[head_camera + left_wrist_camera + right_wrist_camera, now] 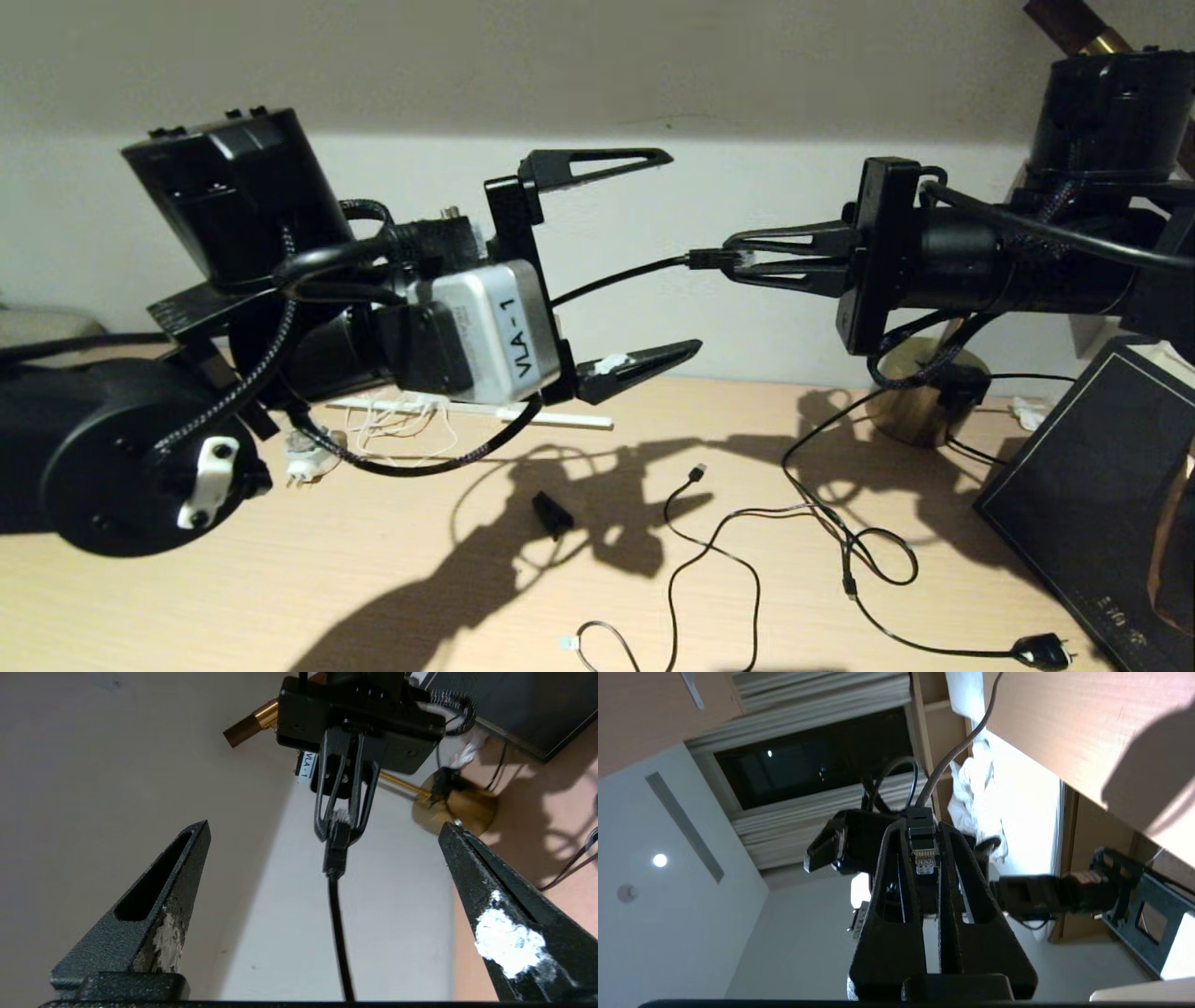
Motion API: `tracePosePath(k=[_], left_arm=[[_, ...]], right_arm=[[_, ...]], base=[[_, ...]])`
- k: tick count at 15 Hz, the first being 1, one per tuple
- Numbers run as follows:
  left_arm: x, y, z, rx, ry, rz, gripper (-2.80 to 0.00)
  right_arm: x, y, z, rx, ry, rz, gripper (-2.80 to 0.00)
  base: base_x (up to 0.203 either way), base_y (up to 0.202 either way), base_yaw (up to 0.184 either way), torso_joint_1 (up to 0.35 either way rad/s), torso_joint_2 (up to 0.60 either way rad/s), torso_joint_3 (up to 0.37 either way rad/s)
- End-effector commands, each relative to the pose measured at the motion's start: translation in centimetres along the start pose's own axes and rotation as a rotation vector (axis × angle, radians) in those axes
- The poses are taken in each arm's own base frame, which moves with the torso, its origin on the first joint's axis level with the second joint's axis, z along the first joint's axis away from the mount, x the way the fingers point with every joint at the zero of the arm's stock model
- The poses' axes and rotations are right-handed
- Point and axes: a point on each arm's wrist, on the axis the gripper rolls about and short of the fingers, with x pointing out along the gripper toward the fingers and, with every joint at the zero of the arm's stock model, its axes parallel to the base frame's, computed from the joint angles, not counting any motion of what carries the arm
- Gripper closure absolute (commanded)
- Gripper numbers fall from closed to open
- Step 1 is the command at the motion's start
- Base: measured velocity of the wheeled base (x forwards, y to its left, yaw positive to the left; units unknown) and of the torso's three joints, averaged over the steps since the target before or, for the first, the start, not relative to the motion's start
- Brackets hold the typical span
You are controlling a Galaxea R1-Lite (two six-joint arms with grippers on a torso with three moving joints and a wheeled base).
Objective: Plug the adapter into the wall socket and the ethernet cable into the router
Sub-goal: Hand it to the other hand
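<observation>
Several black cables (747, 551) sprawl over the wooden desk (373, 579).

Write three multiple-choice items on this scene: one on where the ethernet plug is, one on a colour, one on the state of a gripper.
1. Where is the ethernet cable's plug?
A. Flat on the table
B. Between the right gripper's fingers
C. In the left gripper

2. What colour is that cable?
A. Black
B. White
C. Yellow

3. How is the left gripper?
A. Shut on a cord
B. Shut and empty
C. Open and empty

Key: 1 B, the right wrist view shows the clear plug clamped between the fingers; 2 A, black from the plug onward; 3 C, its fingers stand wide apart, the cable running untouched between them.
</observation>
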Motion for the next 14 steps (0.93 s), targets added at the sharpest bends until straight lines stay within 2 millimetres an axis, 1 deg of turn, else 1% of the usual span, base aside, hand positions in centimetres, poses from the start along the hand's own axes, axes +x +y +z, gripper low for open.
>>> tracePosePath(k=[1, 5, 8, 14], left_arm=[[0.4, -0.4, -0.4, 0.047, -0.026, -0.005, -2.8], [0.9, -1.0, -0.6, 0.09, -0.041, -0.012, -2.8], [1.5, -0.8, -1.1, 0.105, -0.044, -0.004, -2.8], [2.0, -0.5, -1.5, 0.114, -0.046, 0.006, -2.8]], right_arm=[[-0.1, 0.2, -0.2, 0.004, 0.009, 0.004, 0.0], [-0.1, 0.2, -0.2, 0.017, 0.011, 0.005, 0.0], [-0.2, 0.3, -0.4, 0.016, 0.041, 0.007, 0.0], [-0.1, -0.1, -0.4, 0.028, 0.051, -0.002, 0.0]], base=[[0.0, 0.0, 0.0, 0.0, 0.0, 0.0], [0.0, 0.0, 0.0, 0.0, 0.0, 0.0], [0.0, 0.0, 0.0, 0.0, 0.0, 0.0], [0.0, 0.0, 0.0, 0.0, 0.0, 0.0]])
